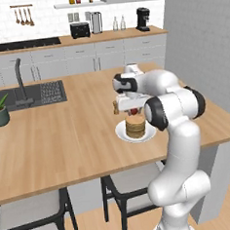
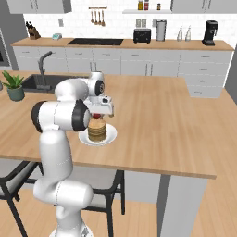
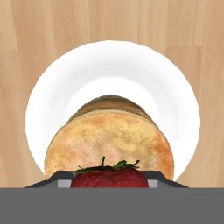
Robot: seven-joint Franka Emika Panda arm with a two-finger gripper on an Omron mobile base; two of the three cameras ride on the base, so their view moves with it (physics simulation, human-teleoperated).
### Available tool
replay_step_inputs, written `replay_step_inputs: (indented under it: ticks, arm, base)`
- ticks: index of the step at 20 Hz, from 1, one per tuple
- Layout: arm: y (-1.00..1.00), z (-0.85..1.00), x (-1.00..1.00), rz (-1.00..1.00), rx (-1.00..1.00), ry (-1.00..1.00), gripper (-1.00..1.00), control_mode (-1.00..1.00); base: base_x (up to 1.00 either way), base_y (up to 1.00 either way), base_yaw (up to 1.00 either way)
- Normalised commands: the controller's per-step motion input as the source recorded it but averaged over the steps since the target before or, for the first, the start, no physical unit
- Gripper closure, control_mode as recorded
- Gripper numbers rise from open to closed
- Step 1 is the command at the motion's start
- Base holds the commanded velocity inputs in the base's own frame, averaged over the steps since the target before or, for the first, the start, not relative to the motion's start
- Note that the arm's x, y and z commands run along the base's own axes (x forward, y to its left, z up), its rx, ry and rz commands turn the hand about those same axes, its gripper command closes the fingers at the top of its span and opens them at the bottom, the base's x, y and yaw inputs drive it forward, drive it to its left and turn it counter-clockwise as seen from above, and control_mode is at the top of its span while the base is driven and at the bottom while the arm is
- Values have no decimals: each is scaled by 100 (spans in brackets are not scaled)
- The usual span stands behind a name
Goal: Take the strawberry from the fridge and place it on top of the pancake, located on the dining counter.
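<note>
Strawberry (image 3: 109, 177) (red, green-leafed), clamped between the nearly closed fingers of the gripper (image 2: 96, 115), sits directly over the pancake (image 3: 108, 142) stack on its white plate (image 3: 65, 78), atop the dining counter (image 1: 79, 134), contact with stack indeterminable.

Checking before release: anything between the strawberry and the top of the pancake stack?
Nothing visible. In the hand view the strawberry sits between the gripper tips, directly over the bare top of the pancake on its white plate. Both base views show the gripper right above the stack, nothing in between.
</note>
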Motion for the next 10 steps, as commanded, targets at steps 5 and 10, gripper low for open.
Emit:
replay_step_inputs:
  ticks: [5,10]
  arm:
    - [0,0,-26,0,0,-7,100,-100]
    - [0,-15,-1,0,0,-16,100,-100]
  base:
    - [0,0,0]
    - [0,0,0]
